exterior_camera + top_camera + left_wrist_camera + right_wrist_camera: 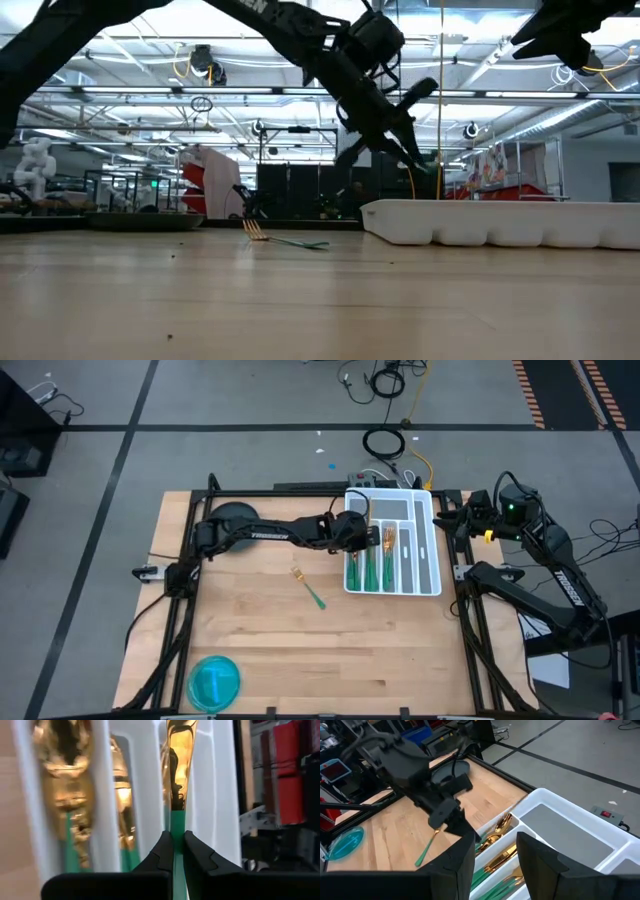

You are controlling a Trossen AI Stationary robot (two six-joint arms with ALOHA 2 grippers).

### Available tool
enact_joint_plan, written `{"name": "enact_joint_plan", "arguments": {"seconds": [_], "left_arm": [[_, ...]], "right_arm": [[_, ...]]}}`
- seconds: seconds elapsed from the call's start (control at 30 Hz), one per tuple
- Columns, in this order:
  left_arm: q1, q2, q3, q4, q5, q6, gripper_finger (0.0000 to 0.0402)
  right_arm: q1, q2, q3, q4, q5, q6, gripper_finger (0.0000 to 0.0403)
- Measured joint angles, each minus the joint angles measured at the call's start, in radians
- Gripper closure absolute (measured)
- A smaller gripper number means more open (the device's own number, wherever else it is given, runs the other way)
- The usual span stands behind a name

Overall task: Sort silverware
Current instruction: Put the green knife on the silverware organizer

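Over the white tray [430, 550] the left gripper [177, 851] is clamped on a green handle with a gold head [179, 760], above the compartments where more silverware [372, 565] lies (one fork [309, 588] is alone on the table [300, 650]); the right gripper [495, 855], fingers apart and empty, waits beyond the tray's right side

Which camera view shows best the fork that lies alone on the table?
The high view: the fork lies there in full, gold head and green handle, apart from the white tray. The low view shows it edge-on. The right wrist view shows it partly behind the left arm; the left wrist view misses it.
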Motion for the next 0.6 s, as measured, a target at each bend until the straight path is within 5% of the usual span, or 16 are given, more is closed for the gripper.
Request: {"name": "enact_joint_plan", "arguments": {"seconds": [0.6], "left_arm": [[-0.026, 0.120, 0.053, 0.060, 0.014, -0.047, 0.0384]], "right_arm": [[0.000, 0.000, 0.000, -0.008, 0.001, -0.005, 0.0264]]}}
